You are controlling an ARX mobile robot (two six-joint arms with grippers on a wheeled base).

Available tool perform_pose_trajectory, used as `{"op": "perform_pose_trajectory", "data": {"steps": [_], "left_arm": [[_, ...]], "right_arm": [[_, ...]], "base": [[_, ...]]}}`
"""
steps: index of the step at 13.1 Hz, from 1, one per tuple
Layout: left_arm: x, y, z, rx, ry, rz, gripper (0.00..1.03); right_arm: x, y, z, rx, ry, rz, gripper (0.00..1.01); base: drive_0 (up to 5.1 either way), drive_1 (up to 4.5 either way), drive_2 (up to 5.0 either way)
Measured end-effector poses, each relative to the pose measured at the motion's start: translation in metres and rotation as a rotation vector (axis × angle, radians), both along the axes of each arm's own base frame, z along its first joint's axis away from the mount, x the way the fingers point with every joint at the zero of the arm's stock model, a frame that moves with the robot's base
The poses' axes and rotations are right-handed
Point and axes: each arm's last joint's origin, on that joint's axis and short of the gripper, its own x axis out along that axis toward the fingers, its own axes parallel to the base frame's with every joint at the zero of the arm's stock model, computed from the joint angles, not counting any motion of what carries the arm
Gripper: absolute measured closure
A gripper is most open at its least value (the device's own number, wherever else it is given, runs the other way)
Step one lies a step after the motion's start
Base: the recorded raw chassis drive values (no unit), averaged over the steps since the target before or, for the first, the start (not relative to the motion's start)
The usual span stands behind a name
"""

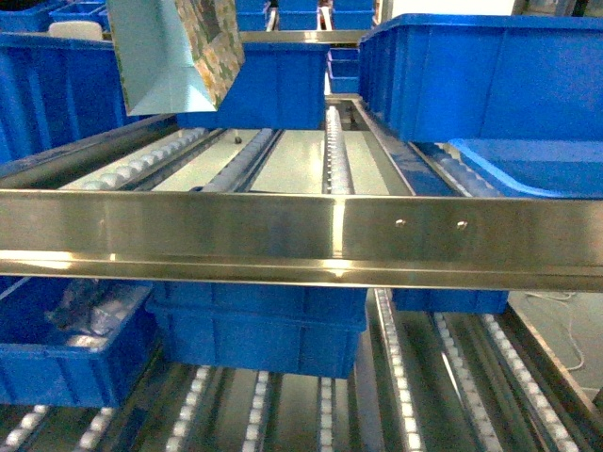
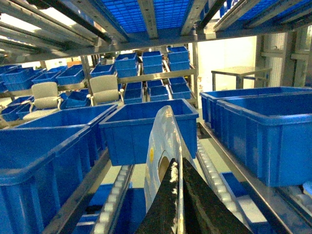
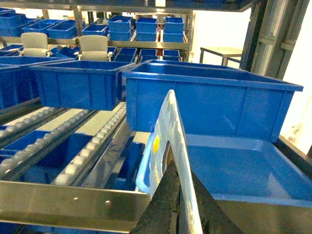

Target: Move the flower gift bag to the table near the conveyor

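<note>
The flower gift bag hangs at the top left of the head view, pale teal with a floral face, above the conveyor and its roller lanes. Neither gripper shows in the head view. In the left wrist view my left gripper is shut on the bag's thin upper edge, beside its cut-out handle. In the right wrist view my right gripper is likewise shut on the bag's pale edge, just in front of the steel front rail. A table is in the background of both wrist views.
Blue plastic bins stand on the lanes: a large one right, one behind the bag, more on the lower level. A shallow blue tray lies right of the bag. Shelves of bins fill the background.
</note>
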Motion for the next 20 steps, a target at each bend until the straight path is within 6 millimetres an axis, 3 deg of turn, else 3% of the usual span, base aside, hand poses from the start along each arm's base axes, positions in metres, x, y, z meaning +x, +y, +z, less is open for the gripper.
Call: {"op": "perform_pose_trajectory", "data": {"steps": [8,20], "left_arm": [[-0.0001,-0.0002,0.0000,0.000,0.000,-0.002,1.01],[-0.0007,-0.0006,0.0000,0.000,0.001,-0.003,1.01]], "right_arm": [[-0.0001,0.0000,0.0002,0.000,-0.002,0.000,0.99],[-0.0001,0.0001,-0.0004,0.000,0.000,0.000,0.99]], "base": [[-4.7,0.66,3.8],[-4.9,2.48,2.5]]}}
